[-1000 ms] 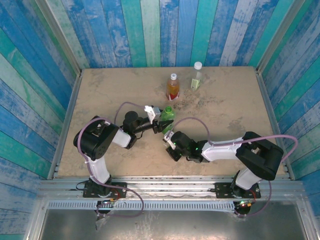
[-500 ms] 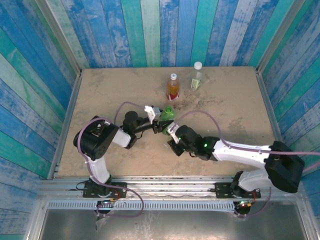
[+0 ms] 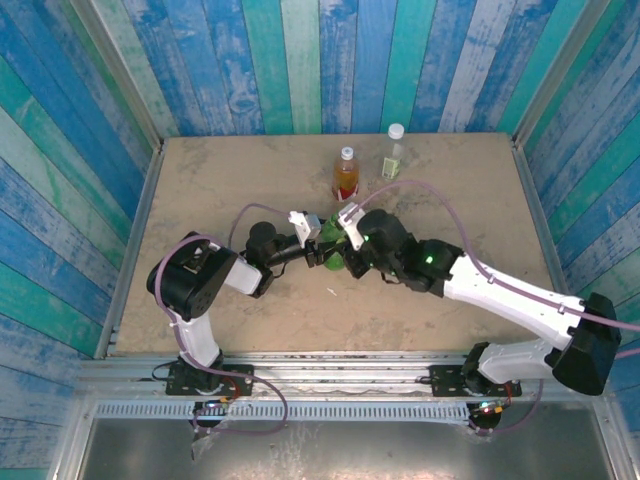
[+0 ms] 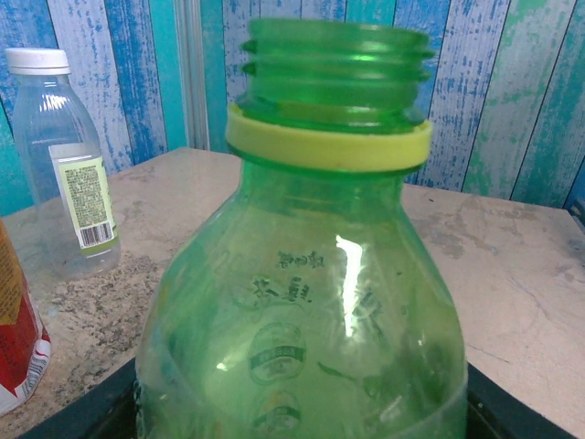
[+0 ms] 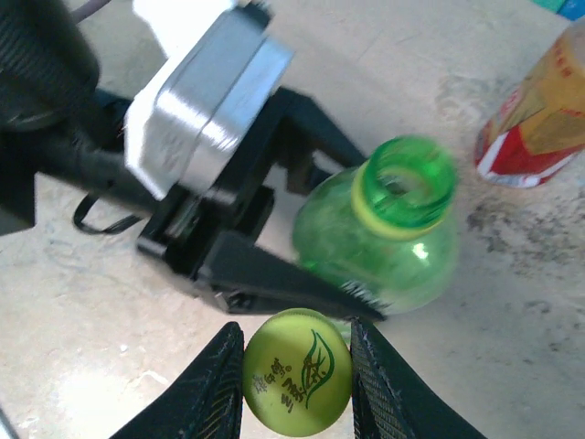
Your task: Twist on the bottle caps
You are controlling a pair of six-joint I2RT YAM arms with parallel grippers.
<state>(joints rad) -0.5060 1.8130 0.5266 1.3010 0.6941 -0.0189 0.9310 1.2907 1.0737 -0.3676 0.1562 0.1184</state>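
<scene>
Green bottle (image 3: 332, 238) in left end effector (image 3: 325, 250), amber bottle (image 3: 345, 176), clear bottle (image 3: 392, 153) beyond

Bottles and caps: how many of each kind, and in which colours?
Bottles: 3 - green bottle, amber bottle, clear bottle
Caps: 3 - yellow-green cap, white cap of the amber bottle, white cap of the clear bottle
Total: 6
</scene>
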